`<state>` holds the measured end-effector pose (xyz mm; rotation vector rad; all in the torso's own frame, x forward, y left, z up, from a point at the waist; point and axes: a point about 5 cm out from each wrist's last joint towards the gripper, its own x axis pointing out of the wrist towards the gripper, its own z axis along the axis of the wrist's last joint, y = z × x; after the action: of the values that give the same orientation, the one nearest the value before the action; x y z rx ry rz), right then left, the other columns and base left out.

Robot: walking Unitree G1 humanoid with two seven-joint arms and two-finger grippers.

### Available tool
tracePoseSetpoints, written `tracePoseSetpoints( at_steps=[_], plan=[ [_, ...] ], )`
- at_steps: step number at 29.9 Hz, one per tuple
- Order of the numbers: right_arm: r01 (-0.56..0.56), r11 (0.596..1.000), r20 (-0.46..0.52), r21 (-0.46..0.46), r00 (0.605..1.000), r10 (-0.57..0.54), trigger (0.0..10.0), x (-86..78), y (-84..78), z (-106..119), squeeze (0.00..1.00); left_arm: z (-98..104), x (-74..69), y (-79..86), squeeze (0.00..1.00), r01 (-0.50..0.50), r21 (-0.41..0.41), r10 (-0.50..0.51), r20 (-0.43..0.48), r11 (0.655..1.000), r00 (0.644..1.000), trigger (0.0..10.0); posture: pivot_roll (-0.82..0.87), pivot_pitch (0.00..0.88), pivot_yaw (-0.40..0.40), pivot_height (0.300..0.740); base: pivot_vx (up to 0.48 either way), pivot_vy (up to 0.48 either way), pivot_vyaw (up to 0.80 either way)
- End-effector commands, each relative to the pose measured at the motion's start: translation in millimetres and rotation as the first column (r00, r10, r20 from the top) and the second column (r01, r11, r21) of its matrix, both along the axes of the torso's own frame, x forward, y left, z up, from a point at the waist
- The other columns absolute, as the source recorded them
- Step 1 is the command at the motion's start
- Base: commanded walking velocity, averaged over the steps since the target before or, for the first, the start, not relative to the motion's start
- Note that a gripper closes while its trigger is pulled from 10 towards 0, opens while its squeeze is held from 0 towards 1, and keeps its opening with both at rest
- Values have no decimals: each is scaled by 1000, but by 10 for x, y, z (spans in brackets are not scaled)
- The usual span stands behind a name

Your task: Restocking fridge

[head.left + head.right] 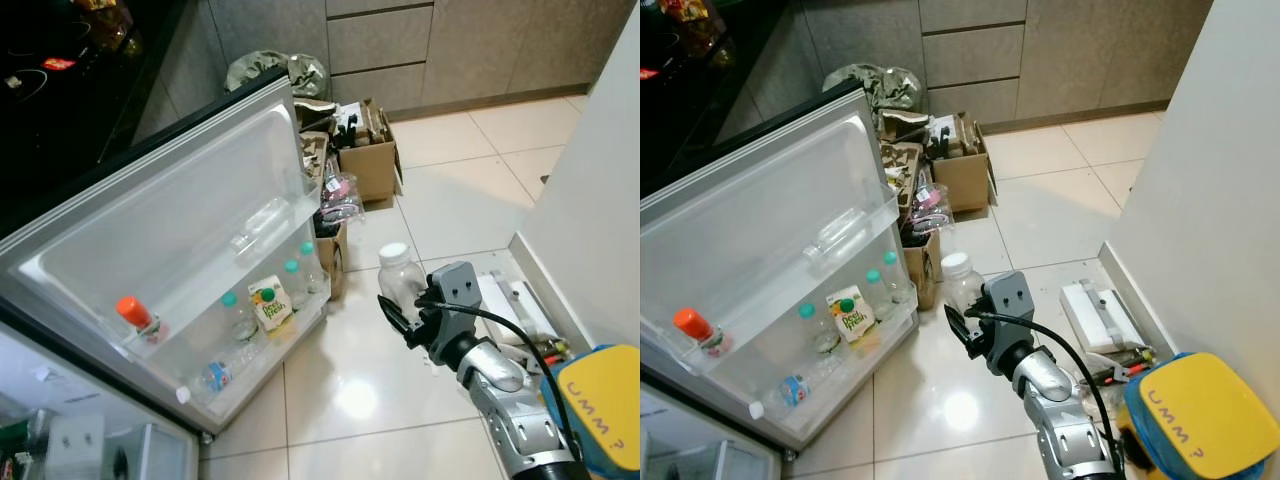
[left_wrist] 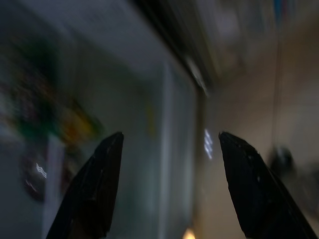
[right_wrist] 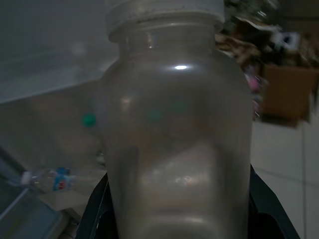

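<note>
Fridge door [image 1: 190,215] wide open, door shelves partly stocked: orange-capped bottle [image 1: 137,315], green-capped bottles [image 1: 292,281], juice carton [image 1: 271,303], another bottle lying flat lowest down.

Right gripper [image 1: 405,318] clamped around clear jar [image 1: 401,275] with white lid, upright, held above floor tiles, near door's outer corner, not yet in.

Left gripper [image 2: 167,186] fingers spread, empty, close to fridge; view blurred.

Judgement: restock underway; jar needs shelving, door needs shutting.
</note>
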<state>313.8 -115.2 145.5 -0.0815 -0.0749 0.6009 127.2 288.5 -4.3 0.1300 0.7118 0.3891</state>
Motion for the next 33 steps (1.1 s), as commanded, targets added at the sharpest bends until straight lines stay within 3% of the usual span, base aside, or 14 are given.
tracePoseSetpoints(
  at_steps=[1, 3, 7, 10, 19, 23, 27, 33],
  plan=[
    [-95, 995, 37, 9, 995, 95, 10000, -8, 138, 140, 0, -239, -154, -46, 0, 13, -60, -19, -92, 998, 996, 10000, -25, 182, 51, 710, 0, 0, 0],
    [-132, 991, 51, 7, 990, 131, 10000, 9, 189, 205, 0, -352, -238, -48, 0, 10, -72, -21, -148, 997, 989, 10000, -32, 181, 37, 710, 0, 0, 0],
    [-182, 983, 65, -5, 981, 182, 10000, 48, 261, 286, 0, -430, -326, -46, 0, -21, -71, 8, -174, 997, 985, 10000, -34, 187, 17, 710, 0, 0, 0],
    [-252, 968, 60, 2, 966, 251, 10000, 25, 333, 315, 0, -356, -184, -164, 0, 1, -142, -11, -64, 990, 998, 10000, -21, 194, 1, 710, 0, 0, 0],
    [-315, 945, 30, 85, 949, 314, 10000, -163, 469, 267, 0, -336, -10, -283, 0, 74, -146, -73, 8, 987, 997, 10000, -38, 208, -12, 710, 0, 0, 0],
    [-299, 949, 1, 96, 954, 300, 10000, -265, 500, 182, 0, -365, 56, -438, 0, 111, -158, -106, 40, 981, 994, 10000, -54, 211, -40, 710, 0, 0, 0],
    [-274, 956, -5, 102, 961, 276, 10000, -271, 461, 172, 0, -372, 43, -513, 0, 109, -173, -101, 52, 979, 993, 10000, -59, 211, -46, 710, 0, 0, 0],
    [-223, 965, 3, 138, 974, 224, 10000, -245, 416, 229, 0, -334, 89, -621, 0, 183, -155, -172, 82, 971, 982, 10000, -66, 211, -48, 710, 0, 0, 0]
  ],
)
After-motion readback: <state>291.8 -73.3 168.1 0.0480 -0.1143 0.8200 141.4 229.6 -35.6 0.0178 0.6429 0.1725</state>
